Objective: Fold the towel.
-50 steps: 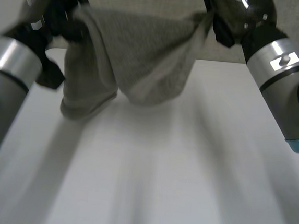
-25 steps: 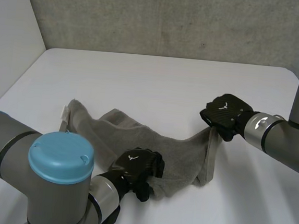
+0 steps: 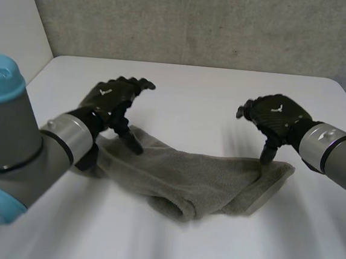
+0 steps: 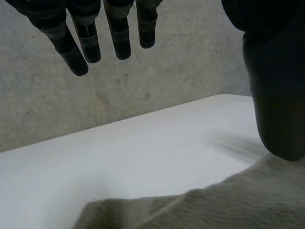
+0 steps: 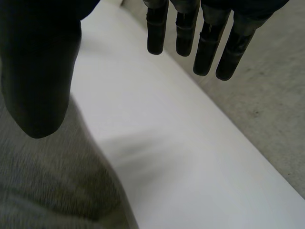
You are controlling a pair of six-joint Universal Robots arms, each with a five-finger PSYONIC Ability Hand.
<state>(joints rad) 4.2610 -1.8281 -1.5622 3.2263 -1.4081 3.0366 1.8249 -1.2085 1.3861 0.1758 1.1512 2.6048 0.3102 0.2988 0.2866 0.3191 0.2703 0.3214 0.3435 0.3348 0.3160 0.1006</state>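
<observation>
Towel point(image 3: 199, 180) rumpled, left hand point(image 3: 110, 101), right hand point(image 3: 275, 114) splayed

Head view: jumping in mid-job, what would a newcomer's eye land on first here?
First, the grey towel, lying rumpled in a long band across the middle of the white table. Next, the black hands flanking it: the left robot hand over its left end and the right robot hand over its right end. Both are open, thumbs pointing down at the cloth, neither gripping it.
</observation>
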